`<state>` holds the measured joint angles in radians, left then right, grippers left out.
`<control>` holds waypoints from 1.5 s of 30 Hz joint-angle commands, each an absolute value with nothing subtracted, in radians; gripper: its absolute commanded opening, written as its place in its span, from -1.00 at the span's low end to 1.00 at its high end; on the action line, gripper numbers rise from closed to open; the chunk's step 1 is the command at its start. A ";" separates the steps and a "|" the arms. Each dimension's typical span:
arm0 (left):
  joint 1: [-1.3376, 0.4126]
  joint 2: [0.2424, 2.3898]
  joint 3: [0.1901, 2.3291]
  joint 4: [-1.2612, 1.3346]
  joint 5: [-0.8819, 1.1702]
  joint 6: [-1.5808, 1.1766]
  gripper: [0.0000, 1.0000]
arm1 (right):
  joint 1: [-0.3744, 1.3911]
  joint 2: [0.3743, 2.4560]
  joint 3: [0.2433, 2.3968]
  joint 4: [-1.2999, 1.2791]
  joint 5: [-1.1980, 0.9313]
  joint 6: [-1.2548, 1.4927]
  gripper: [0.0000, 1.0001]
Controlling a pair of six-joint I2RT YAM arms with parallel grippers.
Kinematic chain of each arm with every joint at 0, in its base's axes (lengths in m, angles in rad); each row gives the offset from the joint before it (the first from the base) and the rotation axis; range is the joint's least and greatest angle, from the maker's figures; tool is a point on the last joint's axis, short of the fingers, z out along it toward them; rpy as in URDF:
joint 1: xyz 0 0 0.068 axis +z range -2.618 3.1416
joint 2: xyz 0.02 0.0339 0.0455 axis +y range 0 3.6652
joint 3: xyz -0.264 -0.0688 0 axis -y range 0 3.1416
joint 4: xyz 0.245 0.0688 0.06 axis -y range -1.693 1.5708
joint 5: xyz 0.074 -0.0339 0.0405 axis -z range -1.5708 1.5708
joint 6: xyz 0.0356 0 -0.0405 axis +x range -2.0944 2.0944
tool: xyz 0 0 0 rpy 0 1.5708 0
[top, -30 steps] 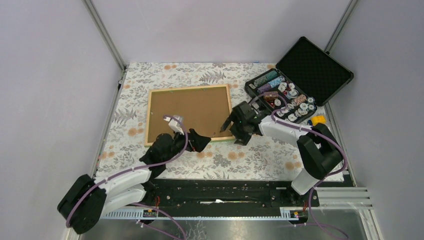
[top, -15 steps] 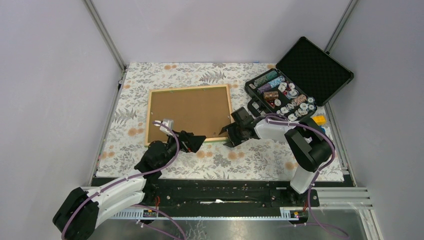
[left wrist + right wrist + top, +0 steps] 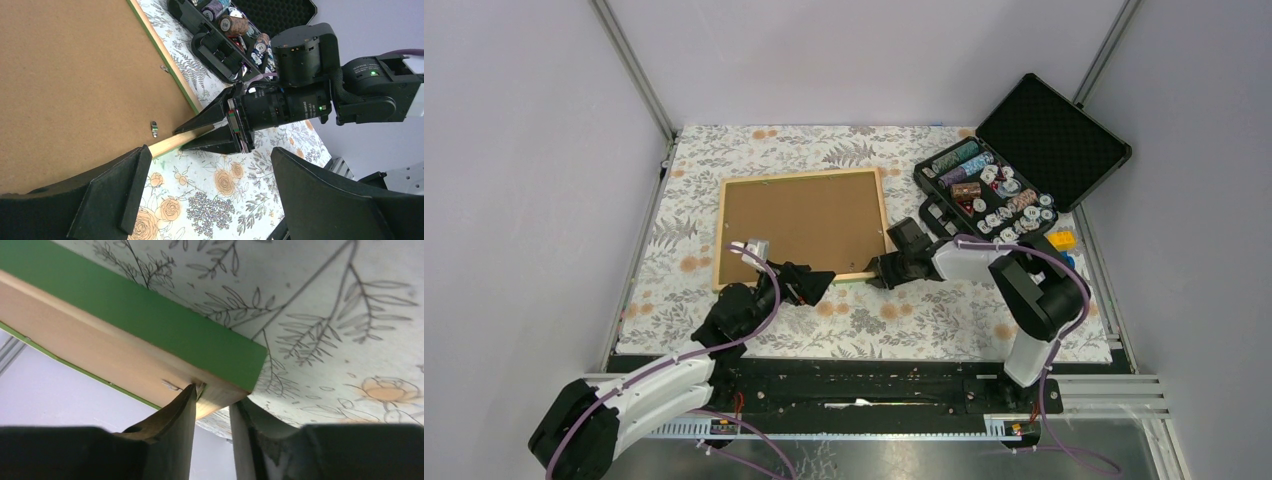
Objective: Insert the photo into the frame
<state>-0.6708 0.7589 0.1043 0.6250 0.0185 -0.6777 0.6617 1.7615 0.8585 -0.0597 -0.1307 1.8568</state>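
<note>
One frame [image 3: 802,222], one black chip case [image 3: 1044,140], one floral cloth [image 3: 904,318], one yellow block [image 3: 1061,240], two robot arms [image 3: 664,376]

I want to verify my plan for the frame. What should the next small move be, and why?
Probably close the right end effector fully on the frame. Its fingers straddle the frame's near right corner, but a firm grip is not yet certain. The left end effector hangs open nearby.
</note>
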 commanded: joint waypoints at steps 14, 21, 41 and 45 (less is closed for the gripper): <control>-0.667 0.820 0.122 0.693 0.028 -0.664 0.97 | 0.533 1.969 1.044 -0.330 0.038 1.285 -0.82; -0.667 0.921 0.169 0.699 0.044 -0.657 0.97 | 0.518 2.186 1.463 -0.689 0.157 0.804 -1.00; -0.505 1.118 0.662 0.179 -0.307 -0.718 0.98 | 0.458 2.370 1.796 -0.709 0.256 -0.040 -1.00; -0.317 1.348 0.797 0.170 -0.119 -0.746 0.98 | 0.457 2.383 1.823 -0.665 0.258 -0.082 -1.00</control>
